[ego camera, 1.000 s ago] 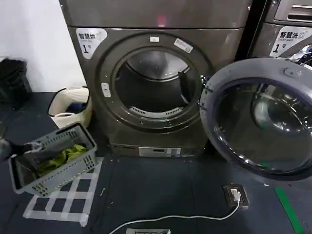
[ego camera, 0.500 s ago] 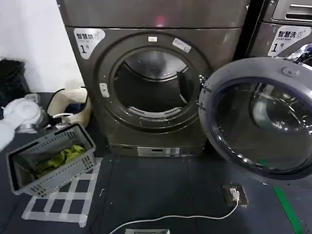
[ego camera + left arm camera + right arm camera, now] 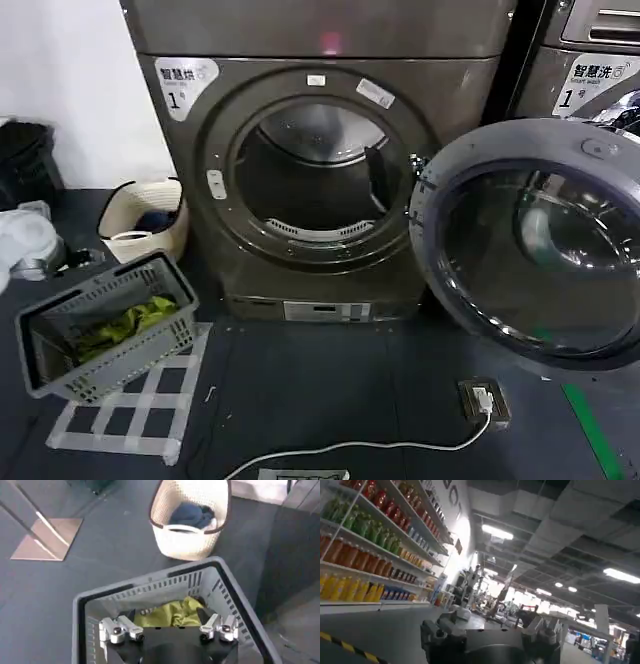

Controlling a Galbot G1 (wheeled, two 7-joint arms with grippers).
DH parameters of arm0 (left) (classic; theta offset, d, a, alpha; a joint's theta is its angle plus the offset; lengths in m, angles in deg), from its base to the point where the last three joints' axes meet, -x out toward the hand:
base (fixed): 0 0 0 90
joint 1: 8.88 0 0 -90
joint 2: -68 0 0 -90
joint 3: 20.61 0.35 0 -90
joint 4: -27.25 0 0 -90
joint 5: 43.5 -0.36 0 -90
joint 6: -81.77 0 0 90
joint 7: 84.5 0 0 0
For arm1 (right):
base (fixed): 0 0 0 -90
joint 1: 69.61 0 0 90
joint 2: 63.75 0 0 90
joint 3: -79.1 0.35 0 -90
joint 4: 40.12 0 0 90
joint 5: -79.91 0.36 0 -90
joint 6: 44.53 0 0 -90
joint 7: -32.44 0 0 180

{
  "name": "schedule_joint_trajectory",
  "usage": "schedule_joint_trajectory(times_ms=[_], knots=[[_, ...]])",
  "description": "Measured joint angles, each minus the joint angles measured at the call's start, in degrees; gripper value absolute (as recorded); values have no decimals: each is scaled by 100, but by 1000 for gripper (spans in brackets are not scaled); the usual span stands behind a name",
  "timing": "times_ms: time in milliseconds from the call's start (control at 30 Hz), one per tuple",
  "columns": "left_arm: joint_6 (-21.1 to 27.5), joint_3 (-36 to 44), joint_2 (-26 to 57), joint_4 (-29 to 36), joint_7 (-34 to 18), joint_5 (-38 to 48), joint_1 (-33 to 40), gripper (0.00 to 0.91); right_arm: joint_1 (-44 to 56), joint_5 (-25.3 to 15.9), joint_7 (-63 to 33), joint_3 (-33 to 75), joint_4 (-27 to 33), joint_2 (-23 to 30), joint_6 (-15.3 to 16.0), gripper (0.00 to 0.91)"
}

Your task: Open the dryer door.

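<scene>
The dryer stands straight ahead, dark grey-bronze, with a white "1" label and a small red light. Its round dryer door hangs swung wide to the right, grey inner face and dark glass toward me, leaving the drum opening bare. My left arm sits at the far left, well away from the door. In the left wrist view, my left gripper hovers open over a grey basket, nothing between its fingers. My right gripper points up at a ceiling and store shelves, open and empty.
The grey slatted basket with yellow-green cloth stands on the floor at the left front. A woven basket sits beside the dryer. A second machine stands behind the open door. A floor socket trails a white cable.
My left arm has lifted out of the grey basket and drawn back to the left edge. The door and basket have stayed where they were.
</scene>
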Motion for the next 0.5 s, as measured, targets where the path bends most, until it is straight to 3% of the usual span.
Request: schedule_joint_trajectory(times_ms=[500], knots=[[-1,7,241,105,-60,267,-236,907,-17,5,7,30,69,0,-25,907]])
